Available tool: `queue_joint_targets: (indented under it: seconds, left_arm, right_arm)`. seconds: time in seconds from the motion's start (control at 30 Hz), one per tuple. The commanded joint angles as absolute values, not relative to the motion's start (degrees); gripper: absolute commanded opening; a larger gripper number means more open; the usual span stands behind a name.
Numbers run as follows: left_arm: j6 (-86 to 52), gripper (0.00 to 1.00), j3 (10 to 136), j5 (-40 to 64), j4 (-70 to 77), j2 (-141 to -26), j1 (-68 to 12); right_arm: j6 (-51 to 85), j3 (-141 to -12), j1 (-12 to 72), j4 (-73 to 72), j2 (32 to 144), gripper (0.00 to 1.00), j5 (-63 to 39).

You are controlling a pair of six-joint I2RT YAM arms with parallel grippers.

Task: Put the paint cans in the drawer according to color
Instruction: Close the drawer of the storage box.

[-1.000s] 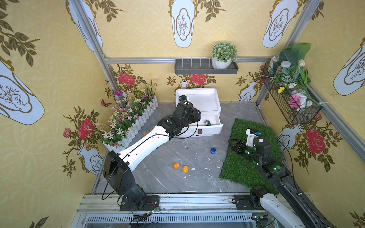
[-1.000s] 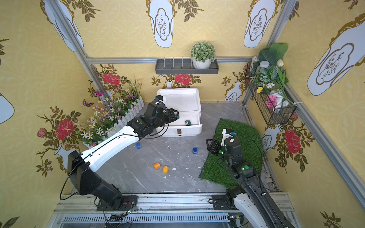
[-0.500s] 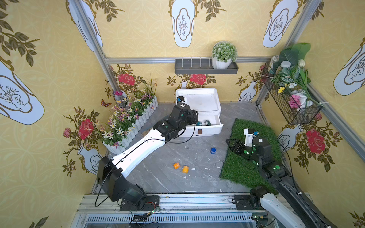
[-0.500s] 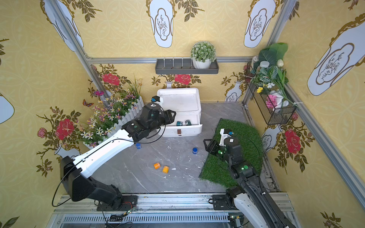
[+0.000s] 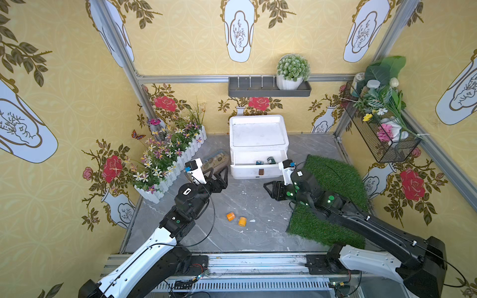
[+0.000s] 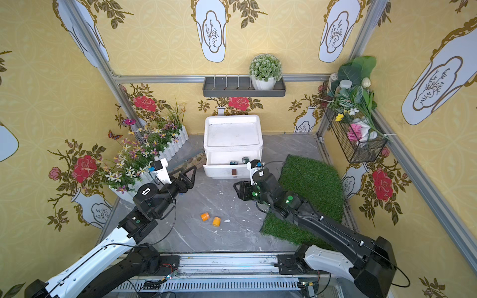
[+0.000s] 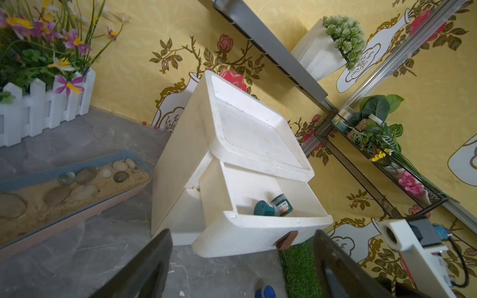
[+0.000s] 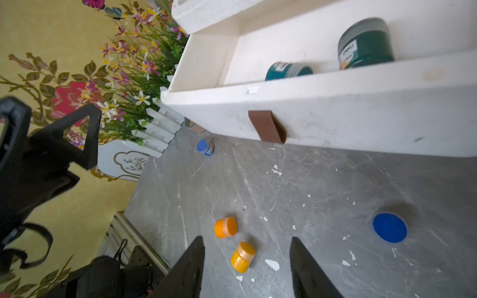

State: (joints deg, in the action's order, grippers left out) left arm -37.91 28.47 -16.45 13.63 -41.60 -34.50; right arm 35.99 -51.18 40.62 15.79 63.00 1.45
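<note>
The left tool (image 5: 217, 172) has backed off the drawer (image 5: 247, 171), the right tool (image 5: 268, 189) come forward; both spread, empty. Orange cans (image 5: 230, 216) lie nearest on the worktop (image 5: 258, 232), a blue can (image 8: 389, 227) by the right tool, green cans (image 5: 271, 160) in the drawer beyond. Next, likely: grasp blue.

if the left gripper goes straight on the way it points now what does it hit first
Probably the white front of the open drawer, near its brown handle; the left gripper faces it, depth unclear.
</note>
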Motion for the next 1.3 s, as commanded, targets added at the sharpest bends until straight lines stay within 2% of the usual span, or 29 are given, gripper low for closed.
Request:
queue_joint_targets:
  seconds: [0.0,0.23,0.8,1.27]
  left_arm:
    - [-42.8,0.87,24.0,-18.0,13.4,-39.0,-34.3]
    - [-45.2,0.87,21.0,-17.9,13.8,-38.6,-34.2]
    - [-42.5,0.88,23.3,-17.0,12.9,-41.1,-33.8]
    - [-42.7,0.88,22.3,-16.2,13.5,-41.5,-33.7]
  right_arm:
    - [34.6,-54.5,40.9,19.1,66.8,0.49,7.1]
    - [34.3,-60.9,39.7,21.4,74.5,0.47,7.4]
    - [33.6,-70.6,32.0,19.2,84.1,0.47,5.2]
    - [36.9,-80.4,29.0,19.5,92.7,0.47,3.4]
